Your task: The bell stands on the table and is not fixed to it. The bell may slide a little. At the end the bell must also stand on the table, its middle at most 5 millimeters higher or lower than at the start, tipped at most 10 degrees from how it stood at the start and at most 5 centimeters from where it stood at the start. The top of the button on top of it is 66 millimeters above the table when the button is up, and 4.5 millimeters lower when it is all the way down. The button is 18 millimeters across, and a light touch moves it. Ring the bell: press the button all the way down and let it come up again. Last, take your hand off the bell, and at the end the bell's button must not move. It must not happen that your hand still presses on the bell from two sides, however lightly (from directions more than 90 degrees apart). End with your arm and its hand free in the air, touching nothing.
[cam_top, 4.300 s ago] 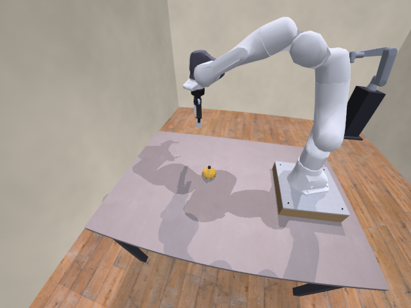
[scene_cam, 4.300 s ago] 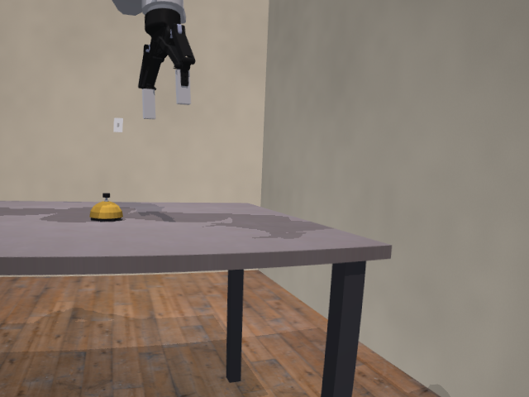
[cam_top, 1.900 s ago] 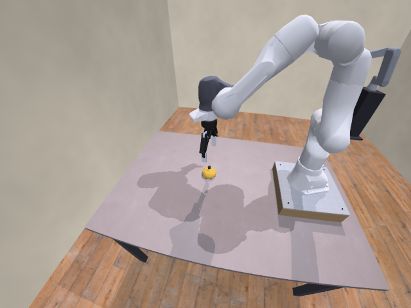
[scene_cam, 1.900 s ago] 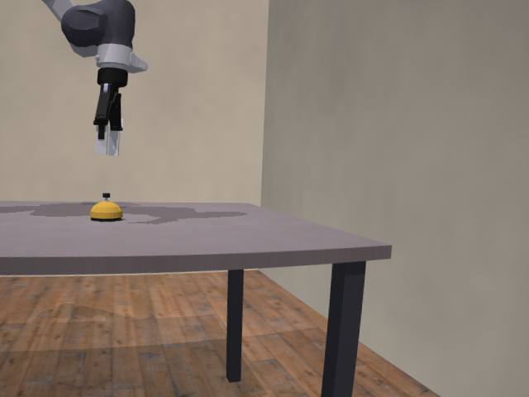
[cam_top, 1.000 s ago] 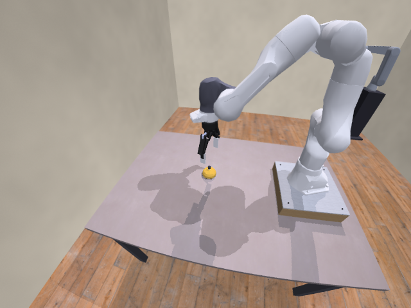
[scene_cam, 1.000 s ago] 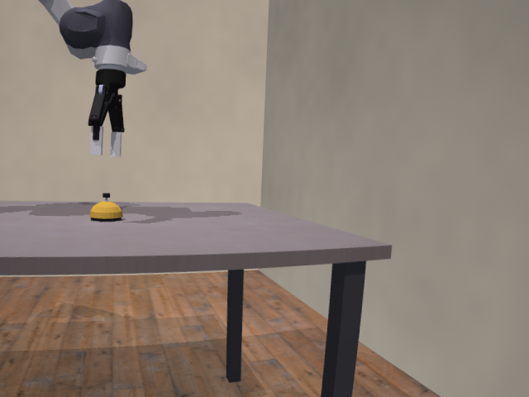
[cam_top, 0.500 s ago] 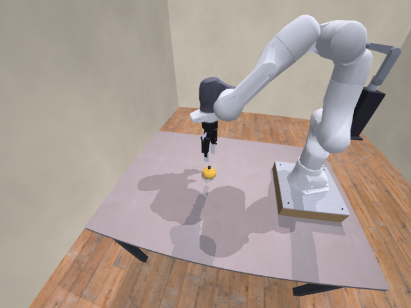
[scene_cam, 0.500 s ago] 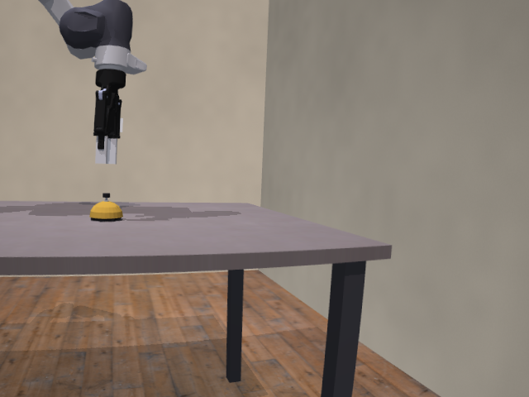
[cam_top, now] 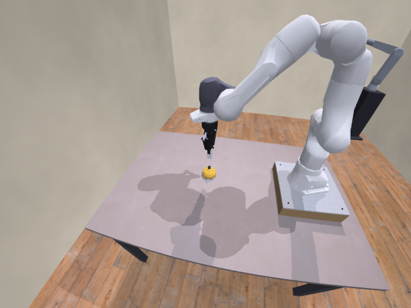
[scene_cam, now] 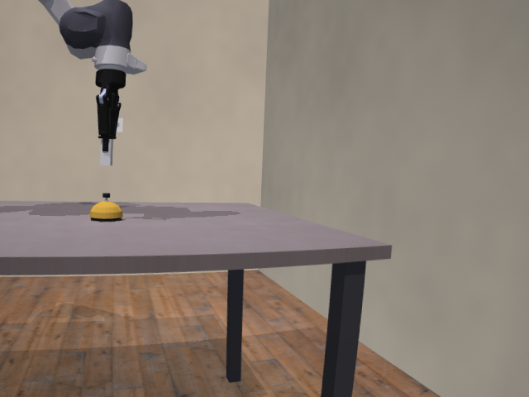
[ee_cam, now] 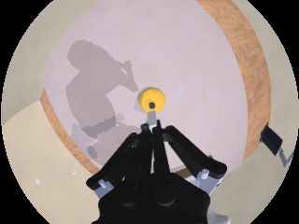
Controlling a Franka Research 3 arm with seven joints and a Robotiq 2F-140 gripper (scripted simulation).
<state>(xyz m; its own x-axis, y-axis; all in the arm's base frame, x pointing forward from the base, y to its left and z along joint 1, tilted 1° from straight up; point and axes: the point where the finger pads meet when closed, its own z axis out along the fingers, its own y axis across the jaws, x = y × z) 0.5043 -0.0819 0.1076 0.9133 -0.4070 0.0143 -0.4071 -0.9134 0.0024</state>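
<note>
A yellow dome bell point(cam_top: 209, 172) with a small black button point(cam_top: 209, 166) on top stands upright on the grey table. It also shows in the side view point(scene_cam: 106, 210), with its button point(scene_cam: 106, 195) up, and in the wrist view point(ee_cam: 152, 100). My gripper point(cam_top: 209, 154) points straight down, with its fingers shut together and empty. In the side view the fingertips point(scene_cam: 106, 162) hang right above the button, with a clear gap between them. In the wrist view the shut fingertips point(ee_cam: 152, 126) line up just below the bell.
The arm's base plate point(cam_top: 308, 195) stands on the table to the right of the bell. The arm's shadow point(cam_top: 199, 205) lies on the table in front of the bell. Walls stand behind and to the left of the table.
</note>
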